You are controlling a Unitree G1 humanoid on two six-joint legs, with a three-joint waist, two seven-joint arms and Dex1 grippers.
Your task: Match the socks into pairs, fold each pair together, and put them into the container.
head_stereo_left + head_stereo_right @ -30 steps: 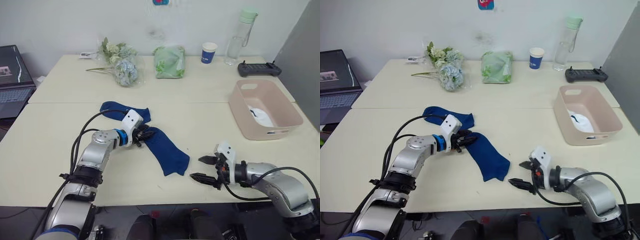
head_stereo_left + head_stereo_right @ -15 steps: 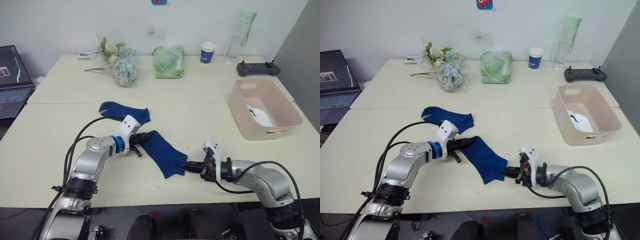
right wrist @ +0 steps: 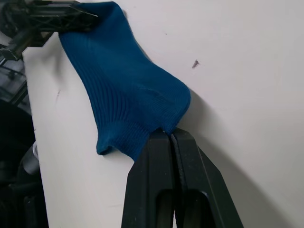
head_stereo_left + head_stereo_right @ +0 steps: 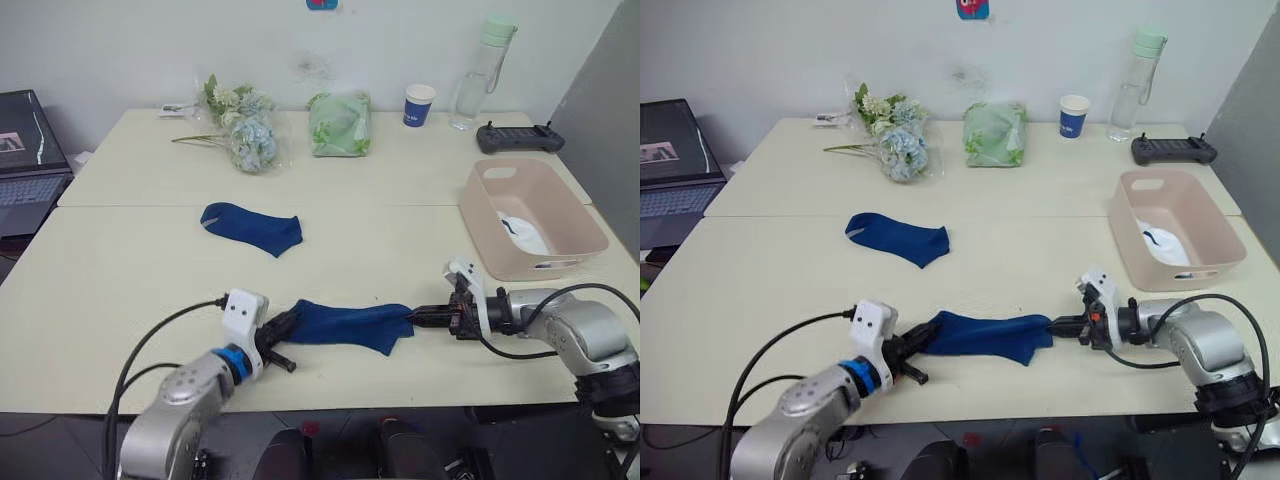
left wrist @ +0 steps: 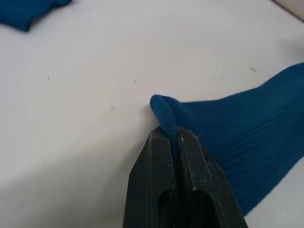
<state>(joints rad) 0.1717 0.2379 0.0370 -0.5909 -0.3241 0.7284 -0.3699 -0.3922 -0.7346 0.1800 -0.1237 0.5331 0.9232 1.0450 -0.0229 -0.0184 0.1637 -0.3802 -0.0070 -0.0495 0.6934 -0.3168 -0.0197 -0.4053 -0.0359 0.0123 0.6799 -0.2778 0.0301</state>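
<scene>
Navy fabric is what the robot has in hand: going left to right along the near edge of the table (image 4: pixel 120 250), the left end effector (image 4: pixel 278 328) has its two black fingers pinched tight on one end of a navy sock (image 4: pixel 350 323), the sock lies stretched out flat, and the right end effector (image 4: pixel 425 317) is pinched just as tight on the other end. The second navy sock (image 4: pixel 250 226) lies by itself farther back on the table, well apart from the held one. Off to the right stands the pale pink container (image 4: pixel 535 216), with something white and dark-marked already lying inside, probably a finished white pair. Along the far side sit a bunch of flowers (image 4: pixel 240 128), a green plastic bag (image 4: pixel 338 123) and a blue-and-white paper cup (image 4: pixel 419 104). To my eye this is the pairing step for the navy socks. Next, the held sock wants letting go and laying flat where it is, apart from its mate, before any fold; both ends should be released together so it keeps flat.
</scene>
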